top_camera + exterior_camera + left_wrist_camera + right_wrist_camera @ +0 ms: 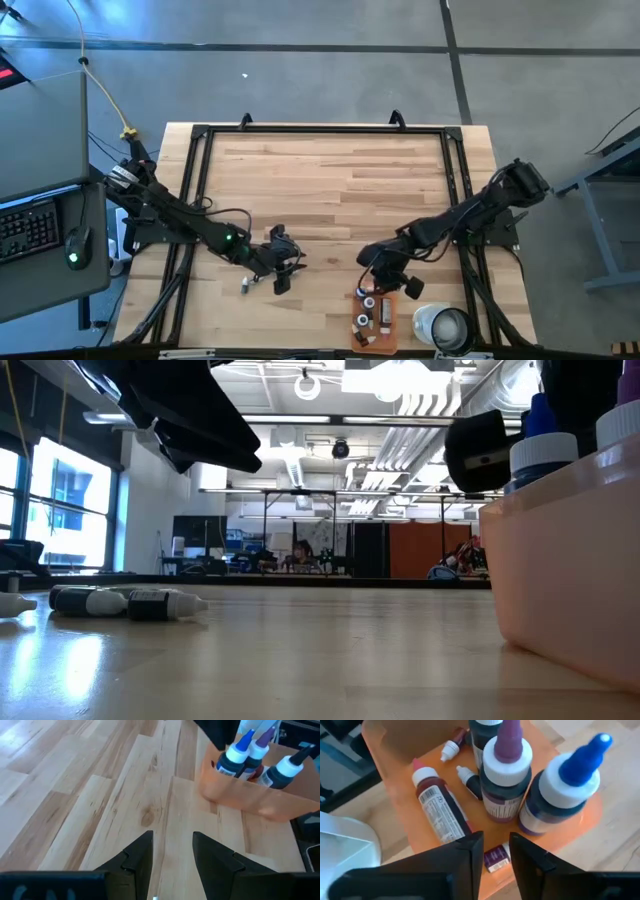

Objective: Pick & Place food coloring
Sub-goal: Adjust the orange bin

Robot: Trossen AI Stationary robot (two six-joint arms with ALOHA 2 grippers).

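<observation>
**Right claw poised over a fallen bottle in the tray**

High view: the right gripper [385, 283] hung at the far end of the orange tray [390, 342], bottles directly beneath and just nearer than it. The left gripper [281, 272] waited well apart, with one loose bottle [244, 285] beside it on the table [330, 180].

Low view: three small bottles [125, 602] lay flat on the wood, far from the tray wall.

Left wrist view: its fingers [137, 860] stood apart, empty, the tray ahead.

Right wrist view: the fingers [470, 855] stood apart, holding nothing. Just beyond the tips lay a small purple-labelled bottle [496, 856]; a red-capped bottle [440, 807] lay lengthwise ahead. The right arm looked the nearer.
</observation>
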